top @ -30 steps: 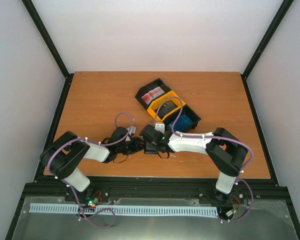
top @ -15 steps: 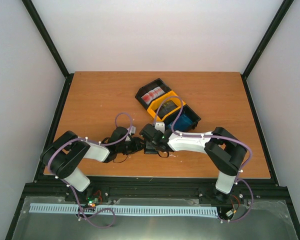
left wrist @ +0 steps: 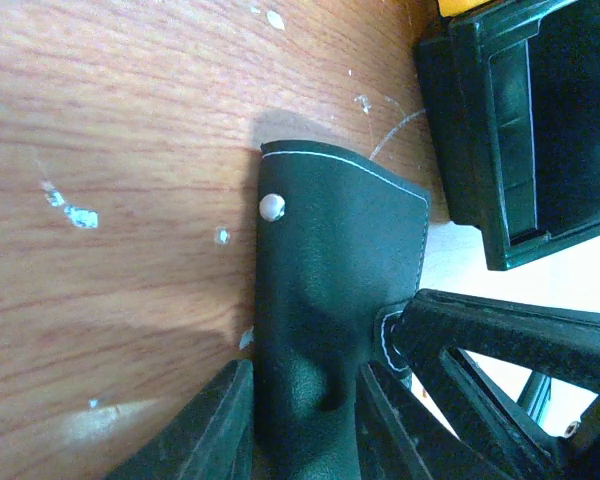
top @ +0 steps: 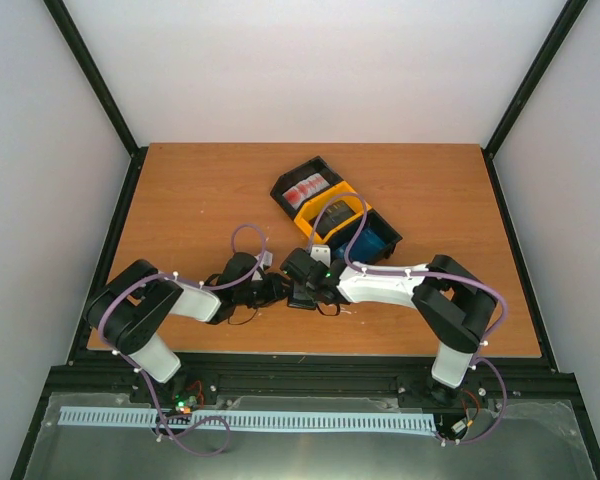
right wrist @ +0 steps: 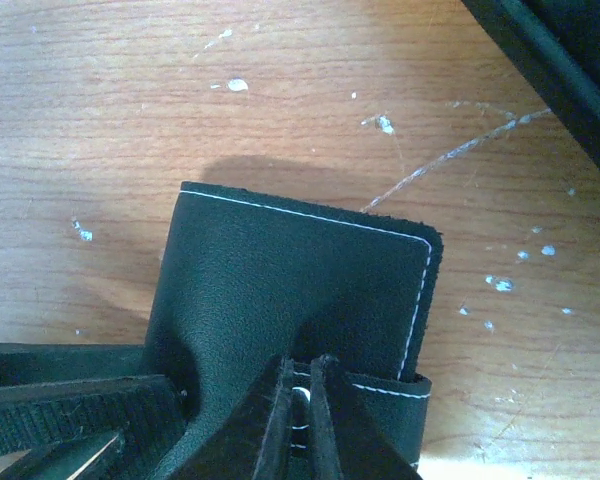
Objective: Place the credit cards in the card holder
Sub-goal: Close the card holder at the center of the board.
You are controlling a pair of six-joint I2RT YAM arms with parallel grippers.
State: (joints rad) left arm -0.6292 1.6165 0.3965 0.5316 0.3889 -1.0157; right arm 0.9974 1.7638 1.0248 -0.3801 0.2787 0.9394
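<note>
**Left wrist view.** Item: card holder point(left wrist: 330, 270), black, lying flat on the counter point(left wrist: 110, 130), folded shut, snap stud point(left wrist: 271, 207) uppermost. The left claw point(left wrist: 302, 372) straddles its near end. Both fingers press in on the long edges, and the leather puckers between them. State: pinching the holder, partly spread to its width. A black compartment of the bins point(left wrist: 520, 120) sits just beyond the holder, apart from it.

**Right wrist view.** The right claw point(right wrist: 302, 365) meets the holder from the opposite side. Its fingertips are pressed almost together at the stitched edge of the top cover. It looks to be nipping that cover alone, though the fingers hide the contact, so one leaf or two cannot be told for sure.

**Top external view.** Both claws meet over the holder near the front middle of the counter, and the holder is almost wholly hidden beneath them. The credit cards point(top: 305, 190) lie in the bins: red-and-white in the far compartment, a dark one in the yellow middle, a blue one point(top: 373, 243) nearest the right arm. None is in the holder yet.

**Handling note.** Step judged in hand: opening the holder.
- The right claw should take the upper leaf only and swing it up about the fold.
- The left claw should pin the lower leaf flat.
- Squeezing both leaves together would likely drag the whole holder along instead of opening it.
</note>
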